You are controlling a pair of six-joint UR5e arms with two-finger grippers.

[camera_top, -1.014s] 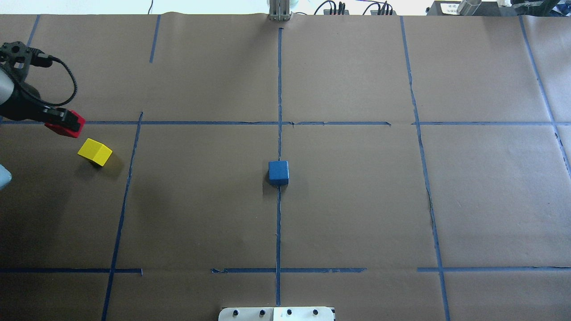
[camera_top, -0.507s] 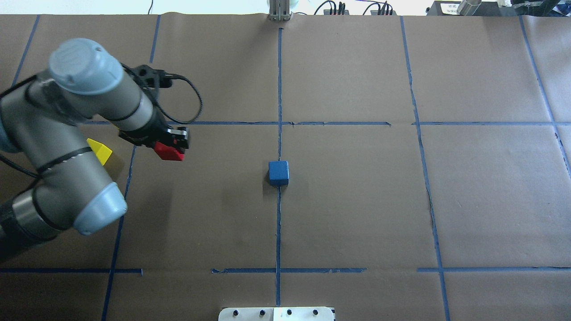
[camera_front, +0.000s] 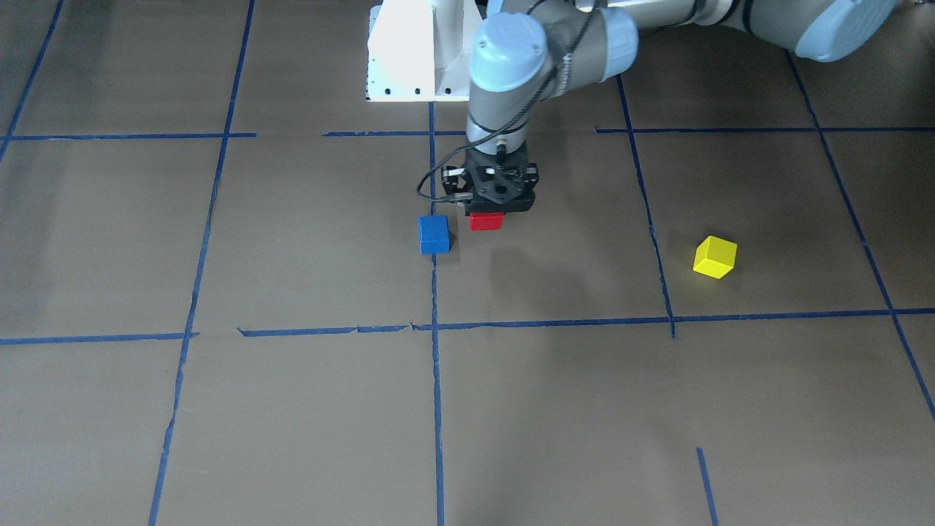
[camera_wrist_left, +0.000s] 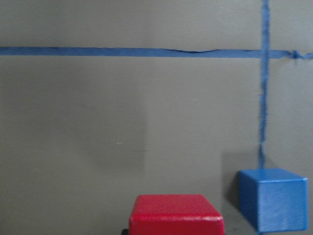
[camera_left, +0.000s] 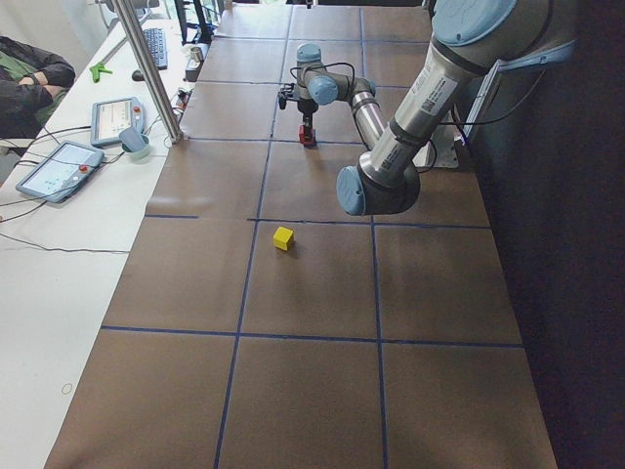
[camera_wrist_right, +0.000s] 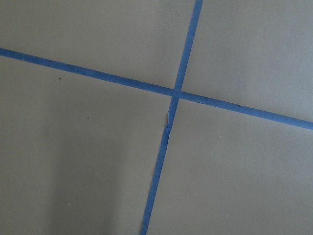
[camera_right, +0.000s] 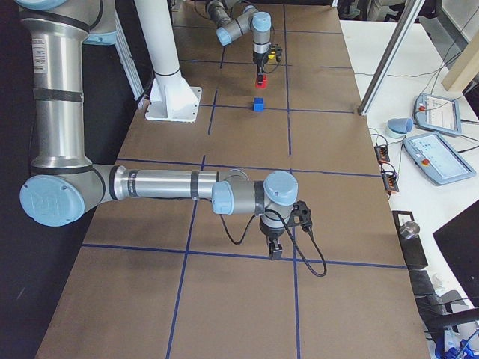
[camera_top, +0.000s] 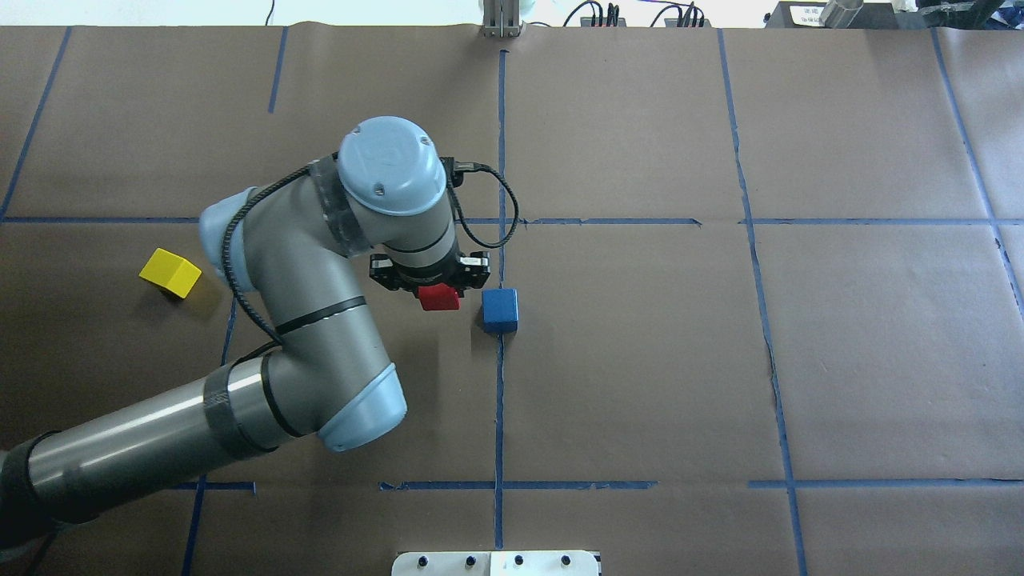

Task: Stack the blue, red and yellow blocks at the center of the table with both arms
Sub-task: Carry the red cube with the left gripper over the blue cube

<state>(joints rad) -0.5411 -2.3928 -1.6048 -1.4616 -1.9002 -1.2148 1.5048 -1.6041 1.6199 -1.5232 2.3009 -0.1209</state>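
The blue block (camera_top: 499,310) sits on the table (camera_top: 640,360) at its centre, on the middle tape line. My left gripper (camera_top: 432,292) hangs just left of it, shut on the red block (camera_top: 438,298), which is held off the surface. The left wrist view has the red block (camera_wrist_left: 176,215) at the bottom edge and the blue block (camera_wrist_left: 273,198) to its right. Far to the left lies the yellow block (camera_top: 170,272), alone and turned at an angle. My right gripper (camera_right: 275,252) shows only in the exterior right view, low over a tape crossing; I cannot tell whether it is open or shut.
The white pedestal base (camera_front: 409,51) stands at the robot's side of the table. A white side bench holds tablets (camera_left: 59,166) and cables, with a metal post (camera_left: 146,68) at the table's edge. A person's arms (camera_left: 29,83) rest at the bench's far corner.
My left arm has swung from the table's left edge toward the centre, carrying the red block past the yellow block to a spot beside the blue block.
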